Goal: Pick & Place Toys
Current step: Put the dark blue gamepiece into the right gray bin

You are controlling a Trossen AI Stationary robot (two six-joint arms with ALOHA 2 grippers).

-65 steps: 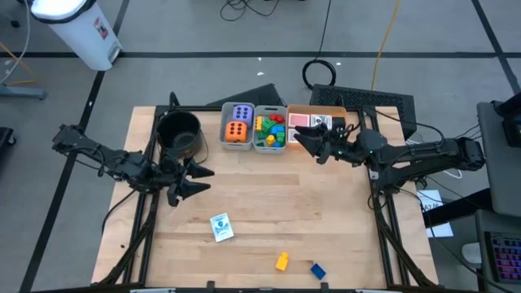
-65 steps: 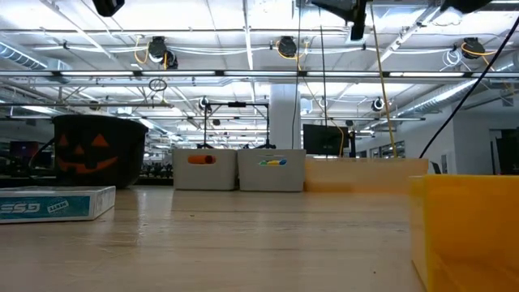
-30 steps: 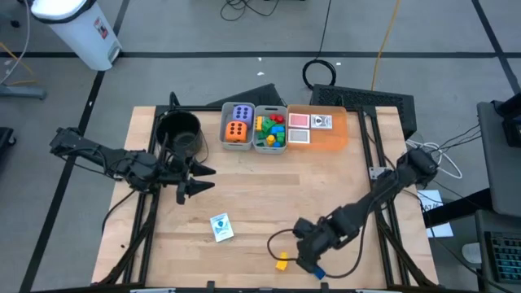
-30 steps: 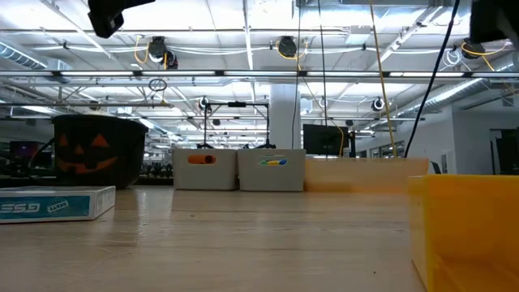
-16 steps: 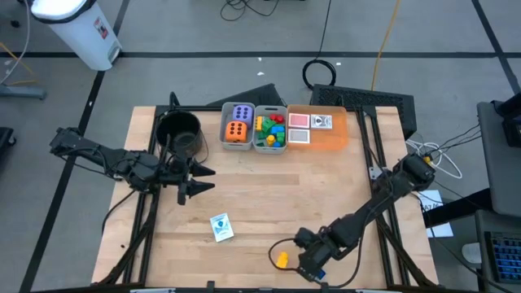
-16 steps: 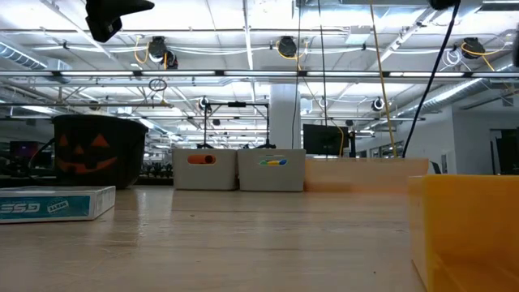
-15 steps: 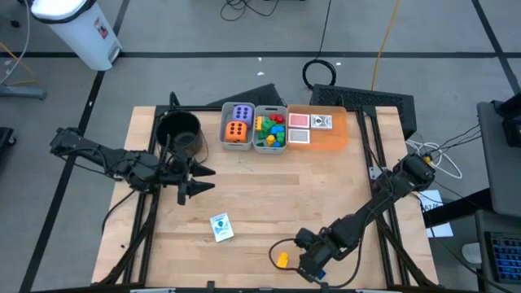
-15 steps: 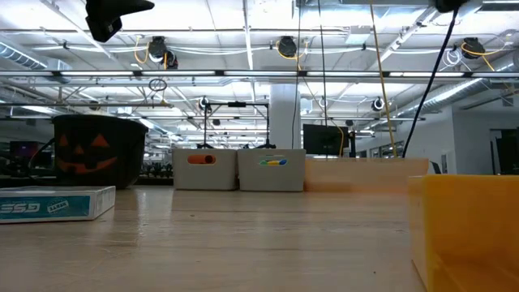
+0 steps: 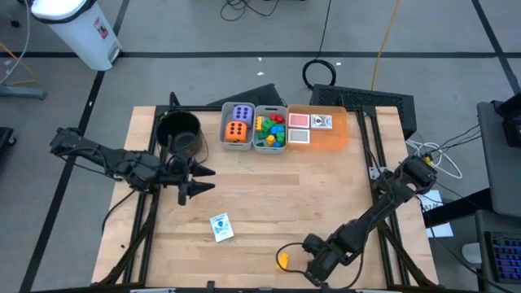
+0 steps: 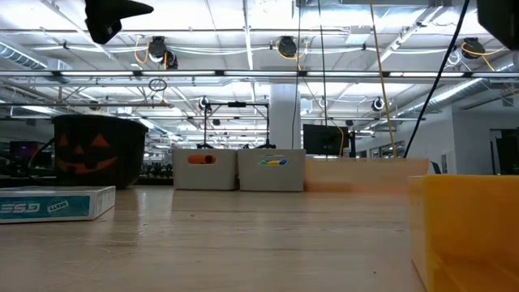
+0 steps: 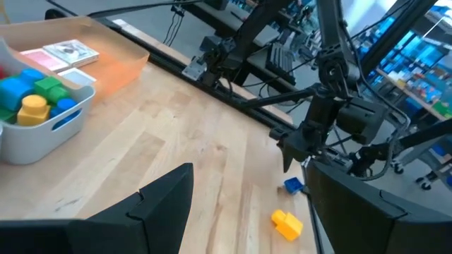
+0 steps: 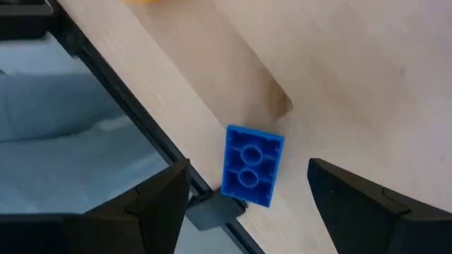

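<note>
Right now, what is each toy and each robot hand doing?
Right gripper: open, above the blue brick.
Blue brick: flat at the table's edge, not held.
Yellow brick: loose on the table.
Card box: lying flat.
Left gripper: open, empty, waiting near the black bucket.

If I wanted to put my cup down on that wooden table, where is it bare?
The middle is bare, between the grey bins and the small picture card. It is crowded at the near edge, where the right gripper hangs over the blue brick.
</note>
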